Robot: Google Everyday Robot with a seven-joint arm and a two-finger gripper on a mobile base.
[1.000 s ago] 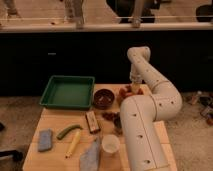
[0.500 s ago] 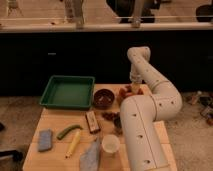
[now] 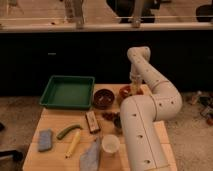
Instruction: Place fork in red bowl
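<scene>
The red bowl (image 3: pixel 125 93) sits at the back right of the wooden table (image 3: pixel 55 120), partly hidden by my white arm (image 3: pixel 150 80). My gripper (image 3: pixel 134 88) points down right over the bowl, at its rim or just inside it. I cannot make out the fork; it may be hidden at the gripper or in the bowl. A darker maroon bowl (image 3: pixel 103 98) stands just left of the red bowl.
A green tray (image 3: pixel 67 91) is at the back left. On the table lie a blue sponge (image 3: pixel 45 140), a green vegetable (image 3: pixel 68 131), a banana (image 3: pixel 73 143), a dark bar (image 3: pixel 92 121), a white cup (image 3: pixel 110 144) and a grey-blue bag (image 3: pixel 91 156). My arm covers the right side.
</scene>
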